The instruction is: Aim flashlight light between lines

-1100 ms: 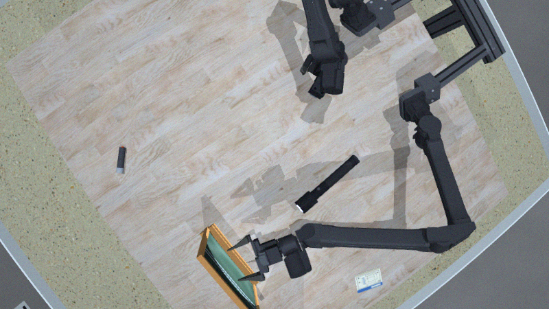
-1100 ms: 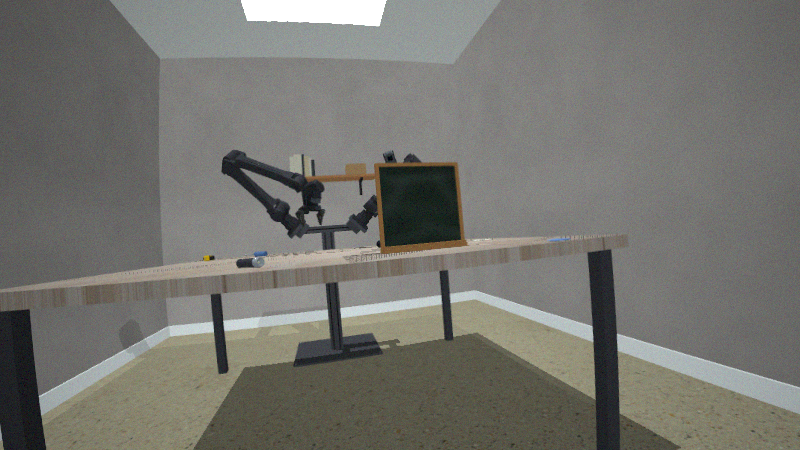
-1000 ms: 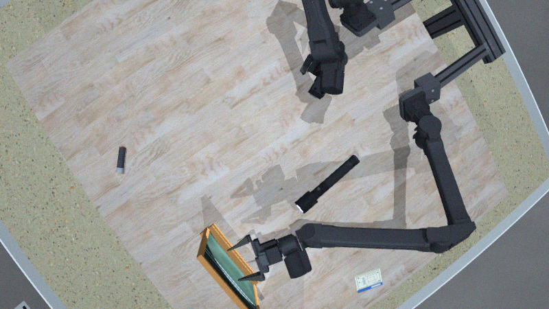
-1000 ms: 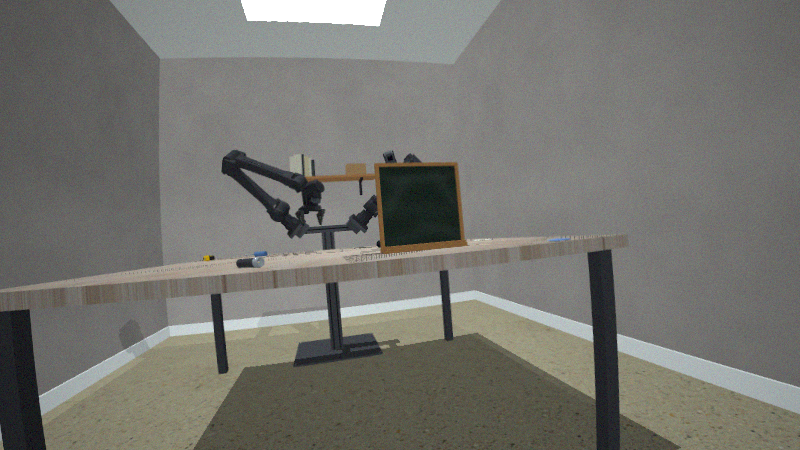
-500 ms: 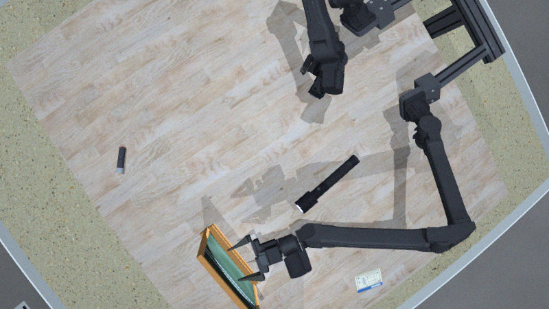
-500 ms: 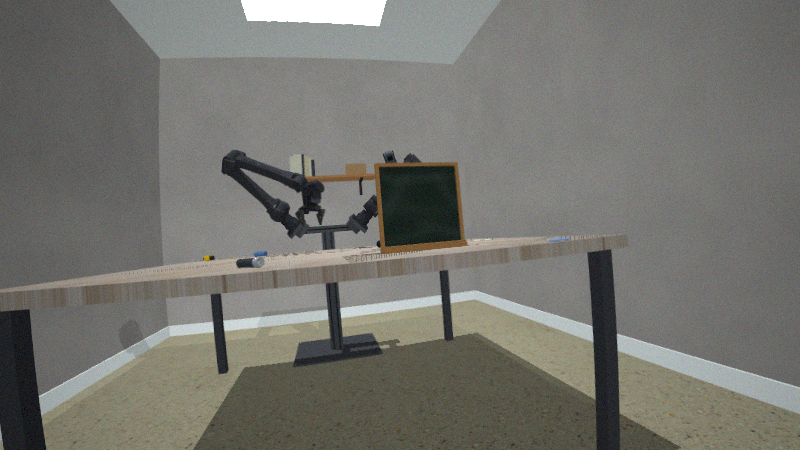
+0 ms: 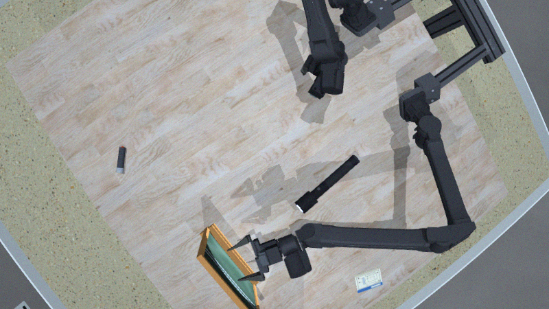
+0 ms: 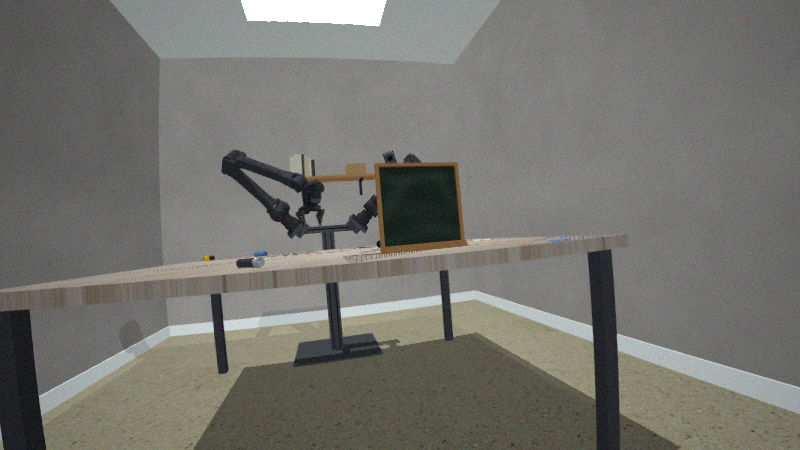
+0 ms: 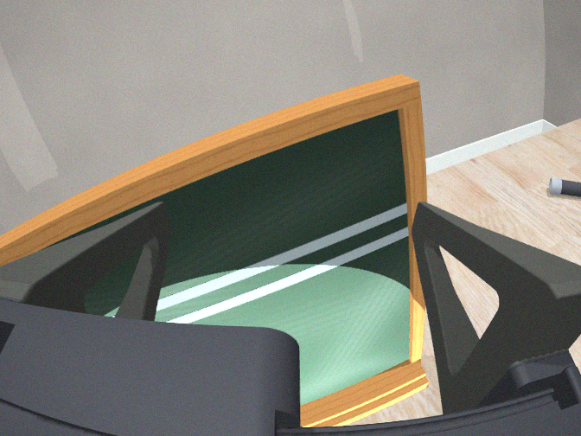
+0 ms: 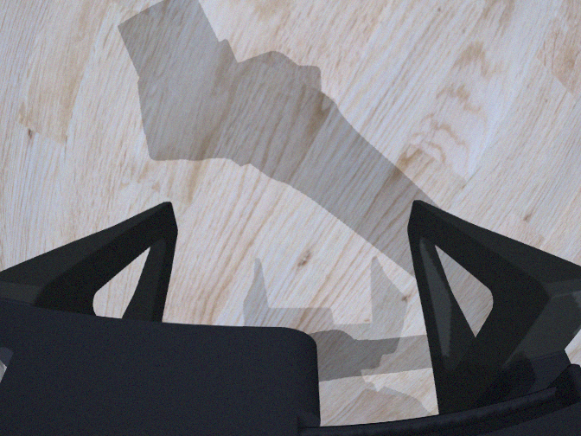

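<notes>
At nine o'clock in the top view lies a small grey-tipped cylinder, seemingly no part of the job. Toward seven, the board stands upright; just before it the left gripper has its fingers spread fully, holding nothing. The flashlight rests on the table toward four, lens facing the board. Up at one, the right gripper waits nearly wide open, also without a load.

The step in hand looks like adjusting the board's distance. In the left wrist view the light spills past the upper of the two lines, so its top seems too high. The next move probably calls for straddling the board's frame, gripping gently and sliding it toward four o'clock, nearer the lens, without tipping it.

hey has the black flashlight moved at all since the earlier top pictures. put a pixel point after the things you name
No, the black flashlight [image 7: 329, 182] shows no shift against the wooden-framed board [image 7: 202, 243].
</notes>
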`<state>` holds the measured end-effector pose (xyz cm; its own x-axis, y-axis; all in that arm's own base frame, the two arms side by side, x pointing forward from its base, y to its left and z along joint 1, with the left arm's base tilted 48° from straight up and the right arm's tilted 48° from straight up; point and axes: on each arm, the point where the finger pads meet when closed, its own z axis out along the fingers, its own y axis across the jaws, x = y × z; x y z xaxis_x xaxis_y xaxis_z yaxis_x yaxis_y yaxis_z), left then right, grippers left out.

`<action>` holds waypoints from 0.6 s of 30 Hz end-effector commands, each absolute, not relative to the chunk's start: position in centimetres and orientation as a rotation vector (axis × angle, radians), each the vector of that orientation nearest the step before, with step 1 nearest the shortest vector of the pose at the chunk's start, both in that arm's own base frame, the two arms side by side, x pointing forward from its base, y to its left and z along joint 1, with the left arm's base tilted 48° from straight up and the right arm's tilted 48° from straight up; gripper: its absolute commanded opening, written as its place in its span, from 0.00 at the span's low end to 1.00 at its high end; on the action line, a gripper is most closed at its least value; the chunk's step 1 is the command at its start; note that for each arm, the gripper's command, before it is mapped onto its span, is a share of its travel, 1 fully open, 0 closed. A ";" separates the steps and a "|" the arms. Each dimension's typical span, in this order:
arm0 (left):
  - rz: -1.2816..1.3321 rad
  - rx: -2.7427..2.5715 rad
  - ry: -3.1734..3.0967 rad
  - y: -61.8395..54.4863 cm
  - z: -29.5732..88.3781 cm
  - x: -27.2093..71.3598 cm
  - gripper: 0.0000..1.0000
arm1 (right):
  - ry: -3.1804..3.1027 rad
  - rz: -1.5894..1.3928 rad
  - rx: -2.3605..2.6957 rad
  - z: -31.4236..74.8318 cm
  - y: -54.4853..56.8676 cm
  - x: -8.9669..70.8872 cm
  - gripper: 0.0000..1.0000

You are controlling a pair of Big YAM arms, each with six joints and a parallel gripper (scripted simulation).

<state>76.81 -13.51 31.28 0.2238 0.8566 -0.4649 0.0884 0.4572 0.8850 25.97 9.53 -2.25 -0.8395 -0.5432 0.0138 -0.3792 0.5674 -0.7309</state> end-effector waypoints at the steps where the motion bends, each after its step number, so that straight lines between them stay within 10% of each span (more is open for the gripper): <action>1: 0.670 0.961 1.219 -13.9 32.9 77.0 1.00 | 2.575 -1.102 -0.756 -1.9 10.6 26.9 0.95; 18: 0.596 0.843 1.299 -10.6 36.3 74.4 1.00 | 2.595 -1.084 -0.681 -3.4 14.2 28.8 0.95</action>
